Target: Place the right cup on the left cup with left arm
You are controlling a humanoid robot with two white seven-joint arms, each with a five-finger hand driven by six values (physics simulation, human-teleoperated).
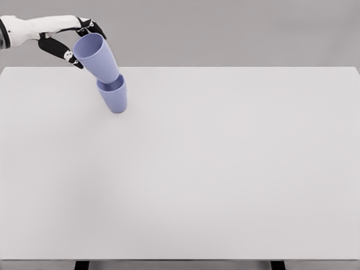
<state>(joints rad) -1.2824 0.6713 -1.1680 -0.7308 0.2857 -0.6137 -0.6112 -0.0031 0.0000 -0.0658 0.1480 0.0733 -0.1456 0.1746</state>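
Two lavender cups sit at the table's far left. The lower cup (115, 97) stands on the table. The upper cup (97, 57) is tilted to the left, with its base inside the lower cup's mouth. My left hand (83, 46) comes in from the upper left and is around the upper cup near its rim. One finger (62, 52) lies against the cup's left wall, and the other fingers (94, 28) sit behind the rim. The right arm is out of view.
The white table (225, 169) fills the view; its far edge runs just behind the cups. Two dark table legs (82, 265) show at the bottom edge.
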